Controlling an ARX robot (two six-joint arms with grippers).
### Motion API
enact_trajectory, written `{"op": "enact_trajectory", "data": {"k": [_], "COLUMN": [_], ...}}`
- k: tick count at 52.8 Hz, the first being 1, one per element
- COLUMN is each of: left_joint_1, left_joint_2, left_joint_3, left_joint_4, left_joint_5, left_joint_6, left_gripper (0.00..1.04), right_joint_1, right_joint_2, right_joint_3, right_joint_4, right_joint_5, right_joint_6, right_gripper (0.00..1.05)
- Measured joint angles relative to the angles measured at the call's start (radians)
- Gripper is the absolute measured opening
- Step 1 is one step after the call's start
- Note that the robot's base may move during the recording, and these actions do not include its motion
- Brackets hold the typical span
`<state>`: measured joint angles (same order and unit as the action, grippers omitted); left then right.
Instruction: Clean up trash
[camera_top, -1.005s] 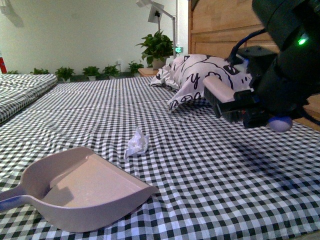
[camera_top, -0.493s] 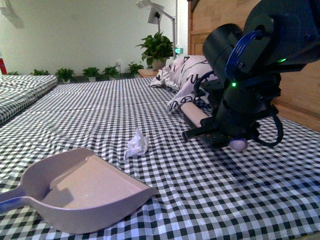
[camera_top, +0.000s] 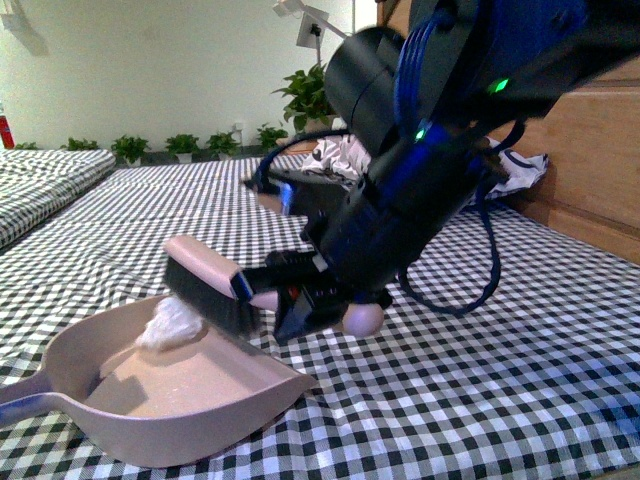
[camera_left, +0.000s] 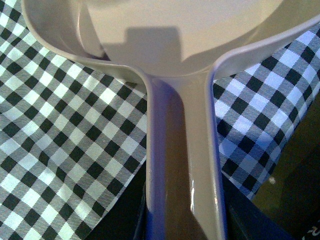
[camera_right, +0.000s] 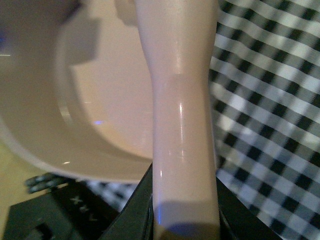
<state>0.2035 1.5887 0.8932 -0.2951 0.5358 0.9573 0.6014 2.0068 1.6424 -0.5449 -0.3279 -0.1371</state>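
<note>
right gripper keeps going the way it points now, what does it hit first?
Probably the dustpan. The right gripper points down-left along the brush it holds, whose bristles sit at the pan's mouth against the paper wad. Depth is unclear from the front view.

The front view looks low across the checked cloth (camera_top: 520, 380) toward the far wall, with the dustpan (camera_top: 180, 400) near at left. The left wrist view looks close along the dustpan's handle (camera_left: 182, 170) into its pan. The right wrist view sits very close along the brush handle (camera_right: 182, 120), above the pan. All three share the dustpan and cloth.
</note>
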Motion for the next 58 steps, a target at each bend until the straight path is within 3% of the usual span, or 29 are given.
{"op": "enact_trajectory", "data": {"k": [3,8,19,23,32,34,37,41,43,55,58], "left_joint_1": [0.000,0.000,0.000,0.000,0.000,0.000,-0.002,0.000,0.002,0.012,0.011], "left_joint_2": [0.000,0.000,0.000,0.000,0.000,-0.004,-0.020,-0.039,-0.052,-0.177,-0.223], "left_joint_3": [0.000,0.000,0.000,0.000,0.000,-0.017,-0.087,-0.135,-0.134,-0.117,-0.117], "left_joint_4": [0.000,0.000,0.000,0.000,0.001,0.056,0.257,0.537,0.593,0.633,0.628], "left_joint_5": [0.000,0.000,0.000,0.000,0.000,0.001,-0.031,-0.077,-0.097,-0.182,-0.246], "left_joint_6": [0.000,0.000,0.000,0.000,0.000,-0.023,-0.114,-0.350,-0.408,-0.656,-0.702], "left_gripper": [0.27,0.27,0.27,0.27,0.27,0.27,0.27,0.27,0.27,0.27,0.27], "right_joint_1": [-0.010,-0.038,-0.110,-0.140,-0.204,-0.224,-0.246,-0.302,-0.329,-0.452,-0.490], "right_joint_2": [-0.042,-0.101,-0.132,-0.138,-0.203,-0.239,-0.279,-0.377,-0.422,-0.625,-0.696], "right_joint_3": [0.000,0.014,0.026,0.004,-0.055,-0.080,-0.105,-0.159,-0.179,-0.241,-0.254], "right_joint_4": [-0.037,-0.089,-0.064,0.024,0.146,0.161,0.174,0.192,0.194,0.174,0.155], "right_joint_5": [-0.091,-0.126,-0.035,0.041,0.096,0.095,0.088,0.055,0.037,-0.092,-0.129], "right_joint_6": [-0.021,-0.058,-0.093,-0.076,0.027,0.059,0.082,0.138,0.153,0.216,0.230], "right_gripper": [0.19,0.19,0.19,0.19,0.19,0.19,0.19,0.19,0.19,0.19,0.19]}}
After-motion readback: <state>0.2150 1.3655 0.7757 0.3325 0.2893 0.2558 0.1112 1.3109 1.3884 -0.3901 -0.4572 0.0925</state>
